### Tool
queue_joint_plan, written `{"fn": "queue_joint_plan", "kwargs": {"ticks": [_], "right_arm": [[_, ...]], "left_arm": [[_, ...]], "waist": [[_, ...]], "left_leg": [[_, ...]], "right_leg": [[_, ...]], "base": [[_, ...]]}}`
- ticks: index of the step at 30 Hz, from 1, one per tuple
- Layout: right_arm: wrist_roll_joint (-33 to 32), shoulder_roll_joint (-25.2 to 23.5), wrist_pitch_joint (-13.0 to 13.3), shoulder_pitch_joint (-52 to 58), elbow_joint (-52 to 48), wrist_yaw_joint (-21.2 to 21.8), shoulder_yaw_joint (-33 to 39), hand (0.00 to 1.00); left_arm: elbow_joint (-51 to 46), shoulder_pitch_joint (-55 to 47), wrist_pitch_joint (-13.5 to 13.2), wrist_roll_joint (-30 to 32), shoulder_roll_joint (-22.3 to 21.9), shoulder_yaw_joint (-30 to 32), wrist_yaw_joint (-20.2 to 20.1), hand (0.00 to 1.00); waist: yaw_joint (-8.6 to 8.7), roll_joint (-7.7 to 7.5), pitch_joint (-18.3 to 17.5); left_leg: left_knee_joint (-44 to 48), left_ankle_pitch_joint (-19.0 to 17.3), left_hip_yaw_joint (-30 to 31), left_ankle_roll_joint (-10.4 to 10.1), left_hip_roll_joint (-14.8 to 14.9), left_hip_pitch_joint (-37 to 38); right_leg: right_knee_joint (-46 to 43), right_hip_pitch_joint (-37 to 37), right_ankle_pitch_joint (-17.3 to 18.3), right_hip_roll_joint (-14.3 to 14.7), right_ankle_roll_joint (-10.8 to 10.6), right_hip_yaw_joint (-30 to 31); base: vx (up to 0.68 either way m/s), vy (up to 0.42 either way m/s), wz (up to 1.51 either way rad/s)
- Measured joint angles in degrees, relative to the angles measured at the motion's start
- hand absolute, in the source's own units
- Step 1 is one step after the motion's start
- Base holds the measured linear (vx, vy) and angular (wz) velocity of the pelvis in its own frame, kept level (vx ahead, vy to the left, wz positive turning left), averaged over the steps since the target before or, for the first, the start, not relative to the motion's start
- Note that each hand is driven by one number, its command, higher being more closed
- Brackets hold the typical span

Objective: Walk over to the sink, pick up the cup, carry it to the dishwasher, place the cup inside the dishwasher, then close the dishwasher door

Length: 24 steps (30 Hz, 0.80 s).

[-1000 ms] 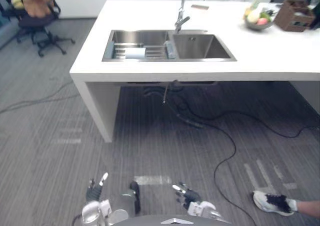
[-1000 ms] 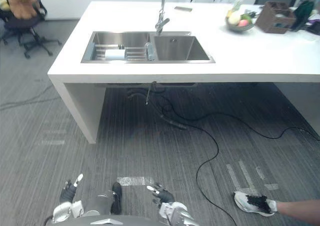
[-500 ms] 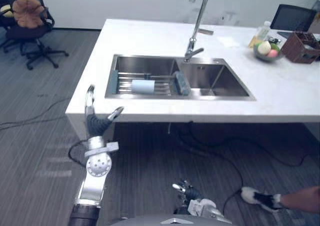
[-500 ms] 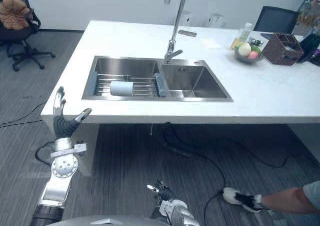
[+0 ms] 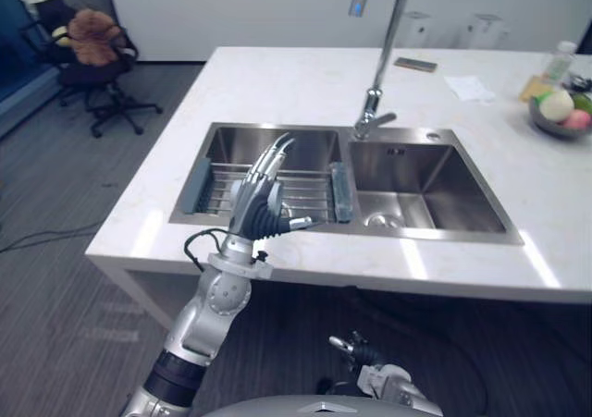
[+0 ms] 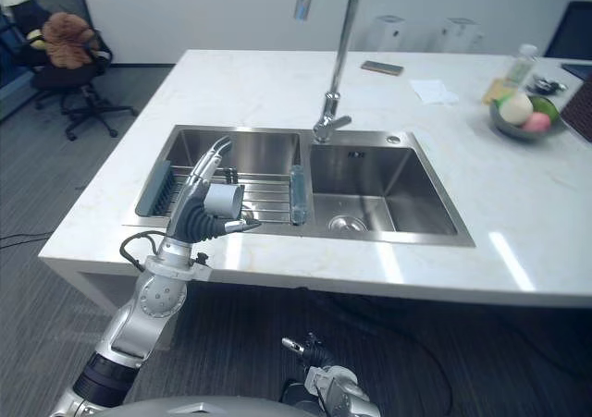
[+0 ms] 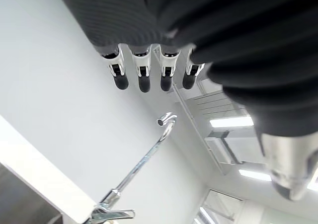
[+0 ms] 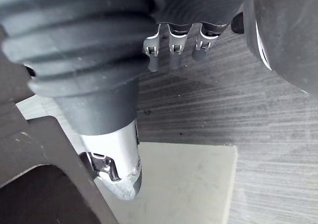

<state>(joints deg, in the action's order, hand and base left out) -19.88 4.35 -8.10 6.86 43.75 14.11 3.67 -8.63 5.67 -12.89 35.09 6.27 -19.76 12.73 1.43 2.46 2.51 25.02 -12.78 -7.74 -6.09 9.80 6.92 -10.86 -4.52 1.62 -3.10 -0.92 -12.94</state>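
Centrally, left hand (image 6: 197, 215) raised above the front edge of the sink (image 6: 370, 239), fingers straight, thumb spread, nothing held. Just beyond it, pale cup (image 6: 225, 200) on its side on the wire rack (image 6: 266, 195) in the left basin; contact with the hand not discernible. Behind, tall faucet (image 6: 339, 66) between the two basins. Low, below counter height, right hand (image 5: 356, 351), fingers loosely extended, empty. Far right on the white counter (image 6: 259, 84), fruit bowl (image 6: 524, 119).

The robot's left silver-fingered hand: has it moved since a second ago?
Yes: the left hand rose from below counter height to the steel sink's front rim, by the pale cup.
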Motion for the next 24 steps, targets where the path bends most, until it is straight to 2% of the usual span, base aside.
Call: {"fn": "queue_joint_plan", "kwargs": {"ticks": [1, 2, 3, 4, 5, 7, 8, 10, 13, 18, 24], "right_arm": [[0.0, 0.5, -0.8, 0.1, 0.4, 0.1, 0.0, 0.0], [0.0, 0.7, -1.1, 0.0, 0.9, 0.1, 0.0, 0.0], [-0.1, 1.2, -1.2, -0.4, 2.5, 0.1, 0.0, 0.0], [-0.1, 1.8, -1.4, -1.1, 3.8, 0.4, 0.1, 0.0], [-0.1, 2.1, -1.6, -1.7, 4.7, 0.4, 0.3, 0.0], [0.0, 3.2, -2.4, -3.0, 7.6, 0.5, 1.2, 0.0], [0.0, 3.4, -2.5, -3.3, 8.1, 0.4, 1.2, 0.0], [-0.1, 3.4, -3.0, -3.7, 8.9, 0.2, 1.4, 0.0], [-0.1, 3.5, -3.0, -3.9, 8.9, -0.6, 0.9, 0.0], [-0.2, 3.5, -3.4, -4.6, 8.9, -2.2, -1.4, 0.0], [-0.6, 3.6, -3.4, -4.6, 8.8, -2.2, -1.4, 0.0]], "left_arm": [[0.8, 0.5, 0.7, 0.0, 0.4, -0.9, -1.4, 0.0], [0.8, 0.5, 0.9, 0.1, 0.7, -1.1, -2.4, 0.0], [0.8, 0.6, 1.7, 0.2, 1.3, -1.3, -4.2, 0.0], [0.9, 0.9, 2.8, 0.9, 2.2, -1.4, -6.4, 0.0], [1.1, 1.0, 3.7, 1.4, 2.8, -1.5, -7.7, 0.0], [3.4, 3.4, 6.8, 3.5, 5.9, -2.0, -12.2, 0.0], [3.7, 4.2, 7.6, 3.8, 6.8, -2.0, -13.2, 0.0], [3.8, 6.6, 9.5, 5.8, 11.6, -2.6, -16.4, 0.0], [3.7, 11.8, 10.9, 6.3, 15.4, -3.8, -20.1, 0.0], [3.4, 18.0, 13.3, 6.1, 16.0, -5.9, -22.4, 0.0], [7.7, 24.5, 17.0, 5.5, 16.0, -9.7, -23.7, 0.0]], "waist": [[-0.27, -0.47, 0.1], [-0.41, -0.33, 0.0], [-0.92, -0.02, -0.2], [-0.98, 0.46, -0.2], [-0.86, 0.69, -0.4], [0.1, 1.99, -1.2], [0.19, 2.04, -1.1], [0.97, 1.44, -0.8], [1.77, 1.39, -0.8], [2.45, 1.3, -0.7], [4.51, 0.8, -0.4]], "left_leg": [[2.5, -0.5, -1.9, 0.1, 1.9, -1.8], [1.8, -0.8, -3.6, 0.5, 2.9, -2.0], [-2.7, -0.1, -6.9, 1.1, 4.1, -1.9], [-8.8, 2.3, -8.1, 0.1, 4.1, -1.7], [-11.2, 3.0, -8.1, -0.5, 3.5, -0.8], [-19.0, 4.0, -8.2, -0.7, 1.9, 0.8], [-20.1, 4.0, -8.3, -0.8, 1.6, 0.8], [-21.4, 4.5, -8.4, -0.6, -0.3, 0.1], [-22.1, 4.9, -8.2, 0.2, -1.7, 0.5], [-22.2, 4.8, -9.4, 0.4, -2.1, 1.0], [-22.0, 4.4, -11.6, 0.2, -2.1, 2.2]], "right_leg": [[2.7, 1.9, -0.6, 0.1, 0.3, -2.0], [3.5, 2.5, -0.8, 0.3, 0.4, -2.7], [4.4, 2.4, -1.0, 0.3, 0.2, -3.5], [5.1, 2.3, -1.5, 0.3, -0.2, -3.5], [5.9, 2.3, -2.1, 0.4, -0.5, -3.4], [10.4, 2.4, -6.0, 0.8, -0.7, -3.5], [11.8, 2.5, -7.2, 0.9, -1.0, -3.5], [15.5, 2.8, -10.3, 0.5, -1.2, -3.1], [15.5, 3.0, -10.7, -0.9, -1.6, -2.6], [15.6, 2.7, -10.9, -1.6, -1.8, -0.7], [15.8, 2.6, -12.0, -1.3, -1.7, 1.7]], "base": [[0.02, -0.079, 0.76], [0.0, -0.071, 0.62], [-0.01, -0.032, 0.33], [-0.01, 0.002, 0.18], [0.03, 0.061, 0.08], [0.03, 0.097, 0.04], [0.01, 0.097, -0.02], [-0.02, 0.087, -0.05], [-0.03, 0.081, 0.05], [-0.07, 0.03, -0.11], [-0.08, -0.013, -0.2]]}}
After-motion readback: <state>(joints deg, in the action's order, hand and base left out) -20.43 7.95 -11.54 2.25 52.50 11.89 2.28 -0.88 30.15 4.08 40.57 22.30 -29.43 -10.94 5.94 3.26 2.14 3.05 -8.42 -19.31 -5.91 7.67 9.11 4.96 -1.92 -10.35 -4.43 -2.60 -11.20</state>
